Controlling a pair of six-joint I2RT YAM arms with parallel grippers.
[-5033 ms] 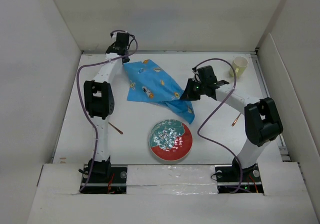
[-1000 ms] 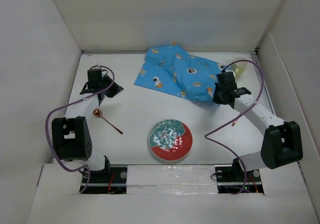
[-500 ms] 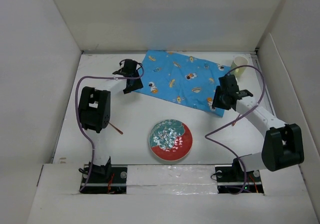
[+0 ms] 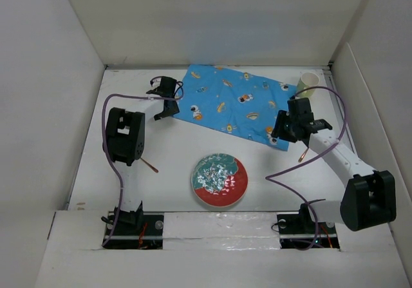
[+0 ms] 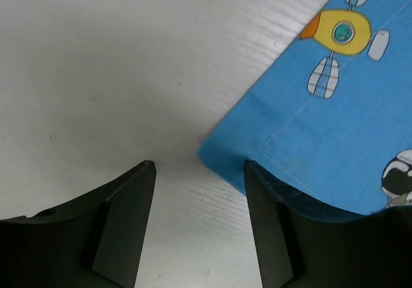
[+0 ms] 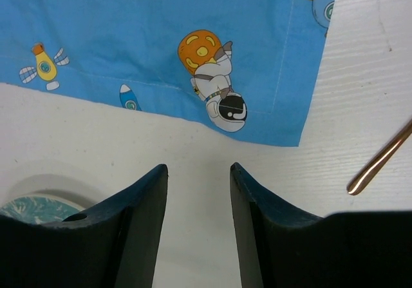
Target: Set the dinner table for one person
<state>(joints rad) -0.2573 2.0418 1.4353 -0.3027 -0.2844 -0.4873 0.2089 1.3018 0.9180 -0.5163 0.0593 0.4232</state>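
Top external view, left to right.

- Left gripper: at the left corner of the placemat. Left wrist view shows the jaws apart and holding nothing. The cloth corner lies between them, and one finger reaches over the hem.
- Copper utensil: on the table near the left arm. Only part of the handle shows.
- Dinner table: the white top fills the whole floor of the enclosure and sits under everything.
  - Judged rigid, heavy and fixed. It is a surface to set things on, with nothing to take hold of.
  - Faint grain and a smooth finish, so light items will likely slide if nudged.
- Placemat: spread flat at far centre, skewed to the table edges. Soft and limp, so it is best pinched at the corners and dragged.
- Plate: red and teal, near centre, apart from the cloth.
- Right gripper: at the placemat's near right corner. Right wrist view shows the jaws apart and empty, over bare table just short of the hem.
- Second copper utensil: lies just to the right of that gripper.
- Cup: pale, upright, far right corner, just beside the cloth.
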